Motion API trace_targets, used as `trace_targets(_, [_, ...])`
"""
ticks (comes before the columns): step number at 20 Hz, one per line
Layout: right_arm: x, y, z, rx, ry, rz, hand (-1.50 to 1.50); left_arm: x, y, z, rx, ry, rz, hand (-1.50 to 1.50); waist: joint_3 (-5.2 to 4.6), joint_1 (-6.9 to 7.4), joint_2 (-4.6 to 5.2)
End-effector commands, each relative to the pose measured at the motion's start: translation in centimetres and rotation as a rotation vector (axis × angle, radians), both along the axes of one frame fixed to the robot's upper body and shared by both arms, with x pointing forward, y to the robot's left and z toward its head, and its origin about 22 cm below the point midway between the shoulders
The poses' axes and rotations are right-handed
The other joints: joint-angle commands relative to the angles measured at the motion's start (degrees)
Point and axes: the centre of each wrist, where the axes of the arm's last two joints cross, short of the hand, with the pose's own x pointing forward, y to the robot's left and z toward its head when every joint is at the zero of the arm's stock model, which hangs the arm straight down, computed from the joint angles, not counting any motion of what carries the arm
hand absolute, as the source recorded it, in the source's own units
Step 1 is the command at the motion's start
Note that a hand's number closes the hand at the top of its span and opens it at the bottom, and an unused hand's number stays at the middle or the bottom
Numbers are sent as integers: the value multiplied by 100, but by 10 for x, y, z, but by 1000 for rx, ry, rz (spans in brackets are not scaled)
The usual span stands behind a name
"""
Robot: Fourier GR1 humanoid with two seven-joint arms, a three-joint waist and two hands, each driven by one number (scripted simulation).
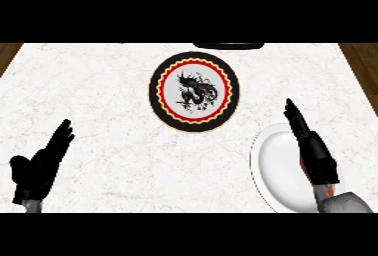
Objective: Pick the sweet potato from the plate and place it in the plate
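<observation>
The white marbled table [111, 90] carries a black-rimmed patterned plate [194, 92] near its far edge and a plain white plate [275, 167] at its near right corner. The right robot hand [314, 150] lies over the white plate, fingers straight, a sliver of orange sweet potato [329, 190] showing beneath its wrist; whether it grasps it I cannot tell. The left robot hand [40, 167] rests released near the table's near left edge.

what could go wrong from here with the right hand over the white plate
1. The right hand covers the sweet potato on the white plate; only an orange sliver shows near the wrist, so the hand may close badly on it.
2. The white plate sits at the counter's near edge, so a nudge might push it off.
3. The patterned plate lies away to the upper left; the potato could slip during the carry.
</observation>
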Motion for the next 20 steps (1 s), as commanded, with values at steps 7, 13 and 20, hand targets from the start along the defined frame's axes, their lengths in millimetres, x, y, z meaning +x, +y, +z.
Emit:
trace_targets(7, [43, -128, 135, -497, -223, 167, 150, 1, -48, -26, -184, 131, -26, 0, 46, -42, -51])
trace_targets(13, [18, -216, 55, 129, -340, -31, -150, 7, -87, -26, -256, 165, -41, 0, 176, 61, -67])
trace_targets(20, [22, -273, 86, 18, -282, 109, -150, 18, -109, 0, -248, 175, -52, 0, 160, 145, -92])
